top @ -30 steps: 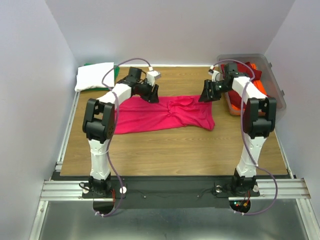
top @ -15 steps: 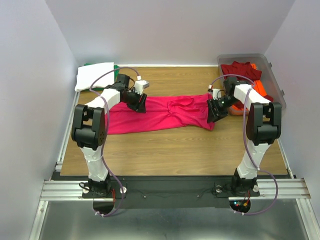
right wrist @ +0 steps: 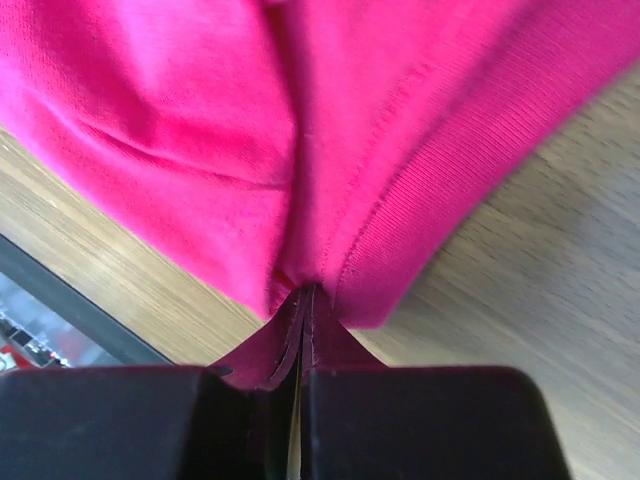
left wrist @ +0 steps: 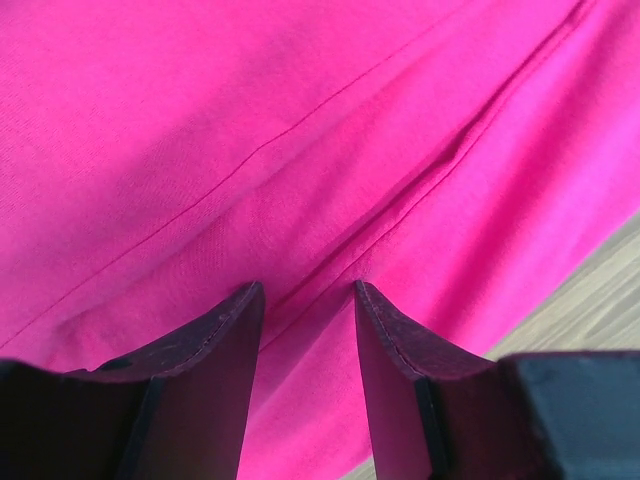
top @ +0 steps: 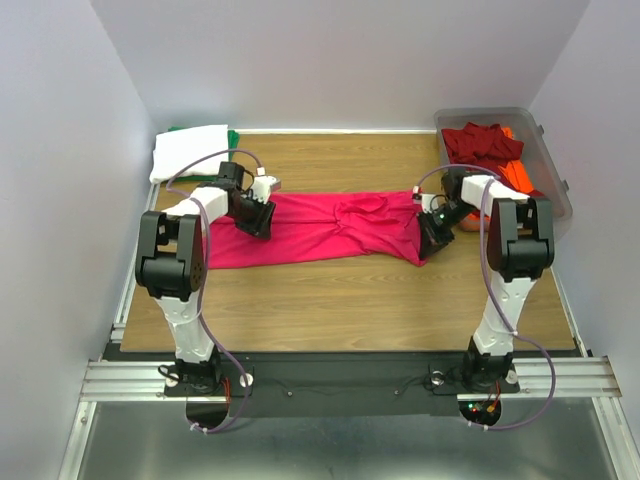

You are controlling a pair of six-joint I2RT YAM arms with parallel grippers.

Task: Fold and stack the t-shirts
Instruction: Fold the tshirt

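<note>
A bright pink-red t-shirt [top: 330, 228] lies stretched out left to right across the middle of the wooden table. My left gripper [top: 252, 215] is down on its left part. In the left wrist view that gripper [left wrist: 308, 290] is open, its two fingers astride a seam of the pink cloth [left wrist: 250, 120]. My right gripper [top: 432, 235] is at the shirt's right end. In the right wrist view the right gripper [right wrist: 305, 292] is shut on a pinched fold of the pink cloth [right wrist: 200, 120] beside its ribbed hem.
A folded white t-shirt [top: 190, 152] lies on a green one [top: 233, 140] at the back left corner. A clear grey bin [top: 548, 160] at the back right holds dark red [top: 480, 140] and orange [top: 520, 175] t-shirts. Bare wood [top: 350, 290] stretches in front of the pink shirt.
Both arms came down from above onto the pink shirt's ends, the left sliding leftward. The right gripper's jaws closed on the cloth's right edge.
</note>
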